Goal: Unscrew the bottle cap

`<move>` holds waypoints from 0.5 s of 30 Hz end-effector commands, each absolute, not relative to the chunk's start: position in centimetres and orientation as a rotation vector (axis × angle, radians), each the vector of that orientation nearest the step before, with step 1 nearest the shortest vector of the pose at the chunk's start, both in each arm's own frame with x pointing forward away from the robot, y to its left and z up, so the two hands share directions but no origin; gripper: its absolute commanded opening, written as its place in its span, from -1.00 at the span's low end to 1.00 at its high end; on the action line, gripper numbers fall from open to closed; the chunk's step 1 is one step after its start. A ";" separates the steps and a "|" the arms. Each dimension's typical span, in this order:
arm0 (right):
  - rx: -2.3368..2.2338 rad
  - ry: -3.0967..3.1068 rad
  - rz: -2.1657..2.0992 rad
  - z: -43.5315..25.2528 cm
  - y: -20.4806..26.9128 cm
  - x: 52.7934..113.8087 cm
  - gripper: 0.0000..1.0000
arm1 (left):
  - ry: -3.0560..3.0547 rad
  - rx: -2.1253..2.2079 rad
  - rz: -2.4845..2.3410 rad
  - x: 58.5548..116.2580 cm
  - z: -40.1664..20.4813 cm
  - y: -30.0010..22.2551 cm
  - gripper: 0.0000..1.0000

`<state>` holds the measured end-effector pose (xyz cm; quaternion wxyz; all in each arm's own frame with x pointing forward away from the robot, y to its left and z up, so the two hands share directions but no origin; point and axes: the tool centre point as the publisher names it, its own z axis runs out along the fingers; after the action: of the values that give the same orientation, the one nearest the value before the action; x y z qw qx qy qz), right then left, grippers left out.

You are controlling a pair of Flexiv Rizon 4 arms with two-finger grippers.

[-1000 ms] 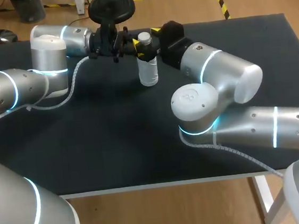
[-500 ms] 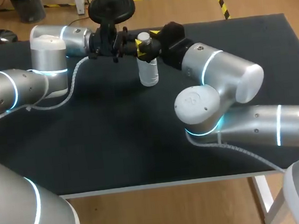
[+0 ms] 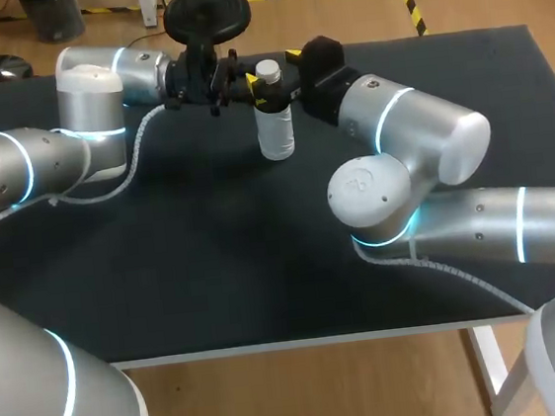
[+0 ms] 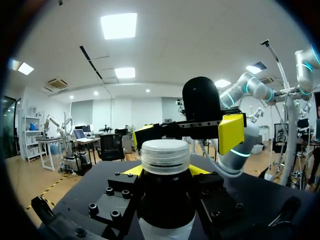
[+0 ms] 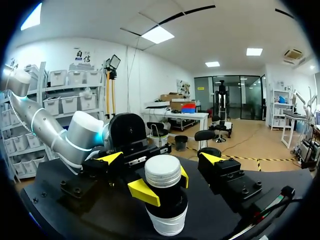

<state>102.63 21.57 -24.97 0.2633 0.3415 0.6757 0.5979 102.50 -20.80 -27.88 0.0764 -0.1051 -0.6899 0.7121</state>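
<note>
On the left we saw our left arm (image 3: 25,165) lying low across the black table (image 3: 214,264), its wrist out near the far side. Our left gripper (image 4: 165,172) was pinching the bottle (image 3: 276,134). In its own wrist view both fingers pressed the neck from opposite sides, just under the cap (image 3: 267,71), and their yellow tips poked a little way past it.

The bottle stood upright on the table, toward the far edge and about midway across, between our two wrists. It was white below and black around the top, and the white ribbed cap sat on its mouth.

Right of the bottle we found our right gripper (image 5: 161,160), facing the left one at about cap height. Its fingers were spread wide, one off to each side of the cap, and neither touched it. In its own wrist view we saw open space between each yellow tip and the cap.

Farther right, our right arm (image 3: 419,133) bent back over the table and ran off toward the near right corner.
</note>
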 end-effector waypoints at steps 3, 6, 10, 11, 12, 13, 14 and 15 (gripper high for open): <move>0.928 1.840 1.607 -24.7 21.9 102.9 1.00 | -2.061 -0.322 2.133 102.9 -28.0 -20.9 -1.00; 0.928 1.844 1.606 -24.8 22.0 103.0 1.00 | -2.061 -0.322 2.133 102.9 -28.0 -20.9 -1.00; 0.930 1.849 1.605 -24.9 22.0 103.1 0.88 | -2.061 -0.322 2.133 102.9 -28.0 -20.9 -1.00; 0.932 1.851 1.604 -24.9 22.0 103.1 0.80 | -2.061 -0.322 2.133 102.9 -28.0 -20.9 -1.00; 0.933 1.852 1.605 -25.0 22.0 103.1 0.67 | -2.061 -0.322 2.133 102.9 -28.0 -20.9 -1.00; 0.935 1.852 1.606 -25.0 22.0 103.1 0.48 | -2.061 -0.322 2.133 102.9 -28.0 -20.9 -1.00; 0.937 1.851 1.607 -25.1 21.9 103.1 0.29 | -2.061 -0.322 2.133 102.9 -28.0 -20.9 -1.00; 0.939 1.851 1.609 -25.1 21.9 103.1 0.12 | -2.061 -0.322 2.133 102.9 -28.0 -20.9 -1.00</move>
<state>103.14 21.88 -25.22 0.2557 0.3441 0.6801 0.5947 102.50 -20.80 -27.88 0.0764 -0.1051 -0.6899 0.7121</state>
